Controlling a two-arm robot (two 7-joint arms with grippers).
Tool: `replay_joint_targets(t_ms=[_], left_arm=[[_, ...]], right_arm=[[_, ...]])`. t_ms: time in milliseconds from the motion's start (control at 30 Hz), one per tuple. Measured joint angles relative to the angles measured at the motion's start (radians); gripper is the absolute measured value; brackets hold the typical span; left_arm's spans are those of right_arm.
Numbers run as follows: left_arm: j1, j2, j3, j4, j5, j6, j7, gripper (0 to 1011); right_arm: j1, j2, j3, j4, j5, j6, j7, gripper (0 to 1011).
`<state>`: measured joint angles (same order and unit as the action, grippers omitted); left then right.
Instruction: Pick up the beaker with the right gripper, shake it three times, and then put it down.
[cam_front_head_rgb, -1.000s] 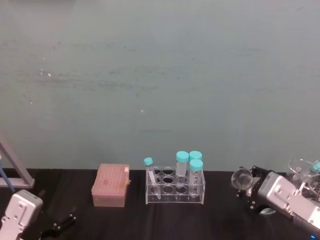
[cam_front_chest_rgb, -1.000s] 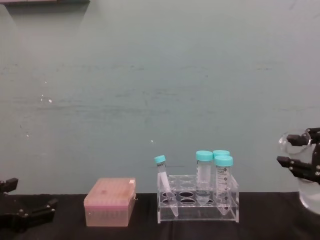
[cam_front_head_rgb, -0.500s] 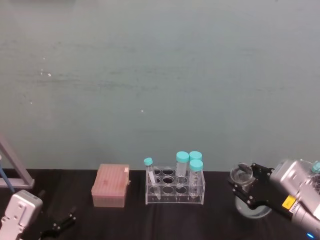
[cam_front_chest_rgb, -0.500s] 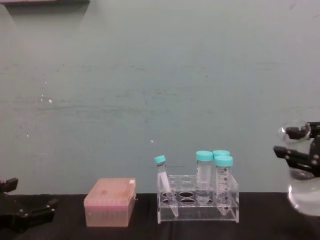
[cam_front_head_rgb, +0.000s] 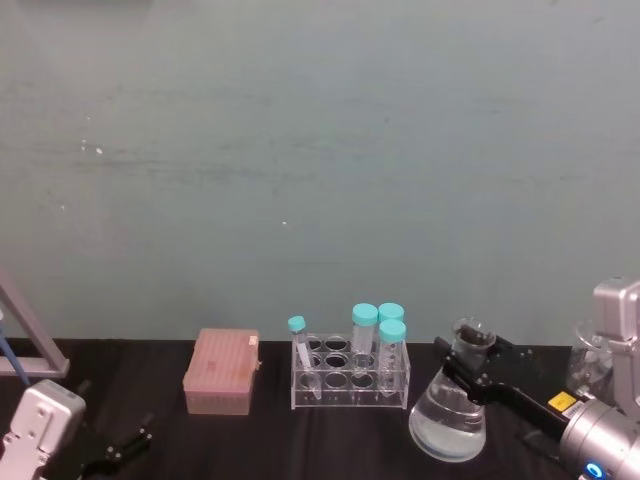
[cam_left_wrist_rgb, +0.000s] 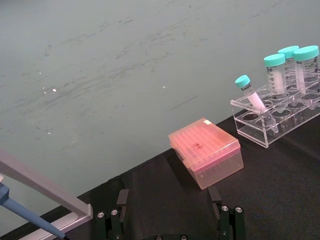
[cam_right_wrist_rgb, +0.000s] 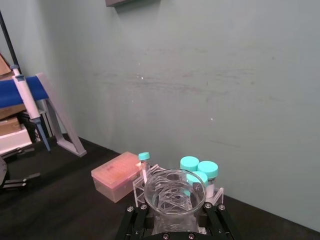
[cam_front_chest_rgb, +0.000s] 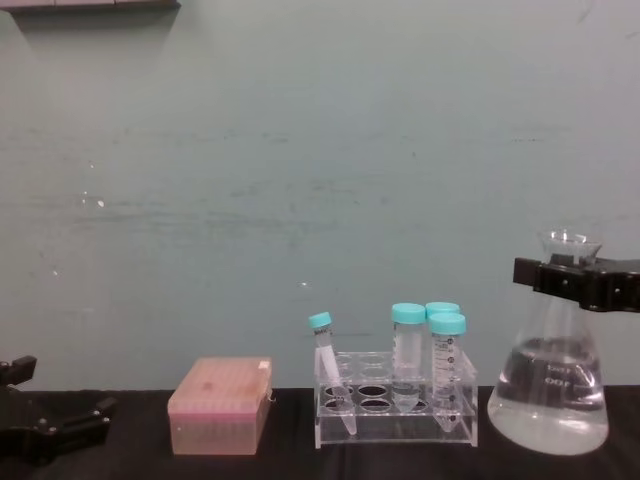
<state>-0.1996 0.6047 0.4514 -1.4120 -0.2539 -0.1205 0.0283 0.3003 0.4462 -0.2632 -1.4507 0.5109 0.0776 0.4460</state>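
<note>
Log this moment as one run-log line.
phase: beaker in grasp | right gripper: fingers shut on neck of beaker | beaker: upright, right of tube rack | left gripper: open, parked low left

Colour rundown: the clear glass conical flask (cam_front_chest_rgb: 548, 390) has white graduation marks and colourless, see-through liquid. The black right claw (cam_front_chest_rgb: 565, 279) has a small yellow sticker (cam_front_head_rgb: 560, 402) just behind it, and the black left claw (cam_left_wrist_rgb: 168, 195) is plain dark all over. The clear plastic tubes (cam_front_chest_rgb: 428, 350) have bright teal caps and dark printed scale marks, and their transparent acrylic rack (cam_front_chest_rgb: 395, 420) is colourless. The translucent pink box (cam_front_chest_rgb: 220, 405) is pale salmon. The matte black surface (cam_front_head_rgb: 250, 445) has no pattern, and the dull teal-green wall (cam_front_head_rgb: 320, 150) has pale scuffs and streaks.
</note>
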Motion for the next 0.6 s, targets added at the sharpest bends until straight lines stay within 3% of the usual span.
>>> replay_joint_targets(t_ms=[267,600], left_arm=[[0.0,0.0,0.0,0.0,0.0,0.0,0.0,1000],[0.0,0.0,0.0,0.0,0.0,0.0,0.0,1000]], right_arm=[[0.005,0.006,-0.013,-0.009,-0.01,0.009,-0.036,451],[0.006,0.007,-0.014,-0.008,-0.01,0.008,-0.03,451]])
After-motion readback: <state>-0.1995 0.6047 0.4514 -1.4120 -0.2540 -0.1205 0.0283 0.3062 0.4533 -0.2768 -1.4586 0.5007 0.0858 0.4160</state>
